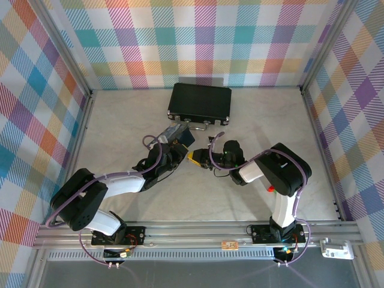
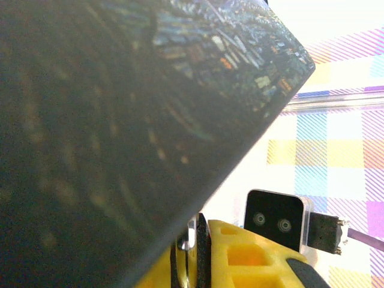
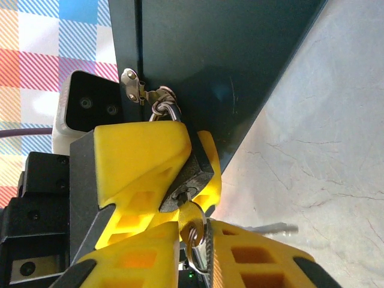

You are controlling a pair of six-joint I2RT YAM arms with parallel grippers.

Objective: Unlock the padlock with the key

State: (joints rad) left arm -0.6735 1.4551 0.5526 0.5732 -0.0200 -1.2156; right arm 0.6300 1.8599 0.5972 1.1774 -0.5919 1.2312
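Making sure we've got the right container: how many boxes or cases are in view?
2: the black case at the far middle; the blue box just nearer, its padlock clamped by the left gripper.

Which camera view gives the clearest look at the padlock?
Right wrist: the padlock sits close up, pinched by yellow fingers, shackle through the box's hasp. From top external it is too small to tell; in left wrist the box hides it.

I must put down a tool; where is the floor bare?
Bare: beige floor right of the black rectangular case, and along the checked left wall. Crowded: centre, where left hand and right hand meet at the grey metal padlock.
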